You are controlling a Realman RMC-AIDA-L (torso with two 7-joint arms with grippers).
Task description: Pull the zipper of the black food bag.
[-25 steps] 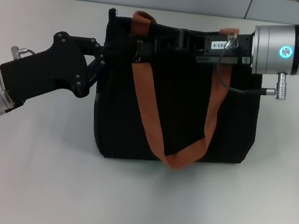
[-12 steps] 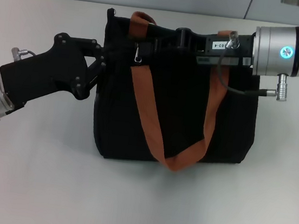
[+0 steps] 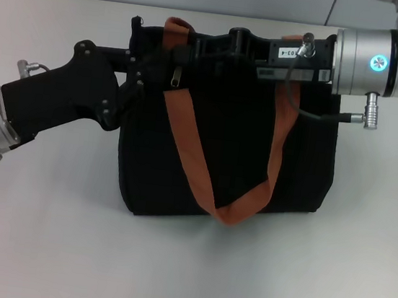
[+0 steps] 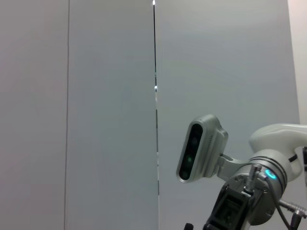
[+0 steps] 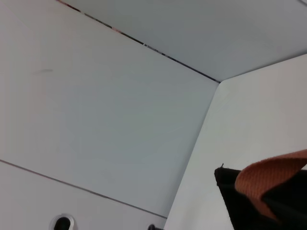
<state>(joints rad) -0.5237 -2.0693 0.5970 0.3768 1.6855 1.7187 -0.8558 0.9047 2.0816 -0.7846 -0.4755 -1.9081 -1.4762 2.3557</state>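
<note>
Where the black food bag (image 3: 255, 163) stands upright in the middle of the white desk (image 3: 43, 232), its zipper (image 3: 176, 76) shows as a small silver pull hanging at the top edge, near the bag's left end, just beside one orange-brown strap handle (image 3: 192, 148). The zipper track runs along the bag's top edge, side to side across the head view, so its long axis lies left to right.

Just right of the pull, the right claw (image 3: 189, 50) reaches in along that same top edge from the robot's right side. Its black fingers sit at or touching the pull, but they merge with the dark fabric, so I cannot tell how far open they are or whether they hold the pull.

At the bag's left end, the left claw (image 3: 137, 76) comes in from the robot's left and presses against the upper corner, seemingly bracing it. Whether its fingers are closed on the fabric cannot be told either.

Both claws are close to the pull; the right one looks nearer and lined up with the track.
</note>
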